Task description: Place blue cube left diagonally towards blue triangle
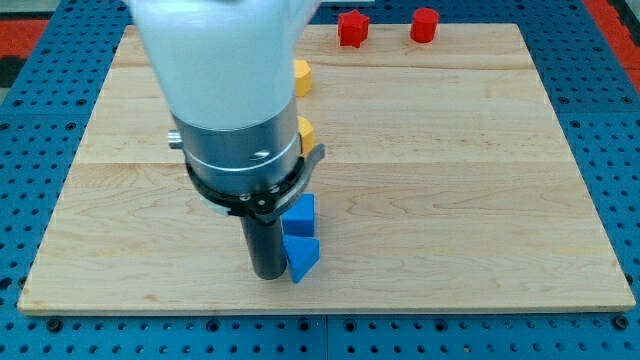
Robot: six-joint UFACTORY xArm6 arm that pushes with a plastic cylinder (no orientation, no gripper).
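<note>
The blue cube point(299, 214) sits near the bottom middle of the wooden board point(450, 180). The blue triangle point(302, 257) lies directly below it, nearly touching. My arm's white and grey body covers the upper left of the view. The dark rod comes down just left of both blue blocks, and my tip point(266, 275) rests on the board beside the blue triangle's left side, seemingly touching it.
Two yellow blocks point(302, 77) point(306, 131) peek out from behind the arm, above the blue cube. A red star-like block point(352, 27) and a red cylinder point(424, 24) stand at the board's top edge. The blue pegboard table surrounds the board.
</note>
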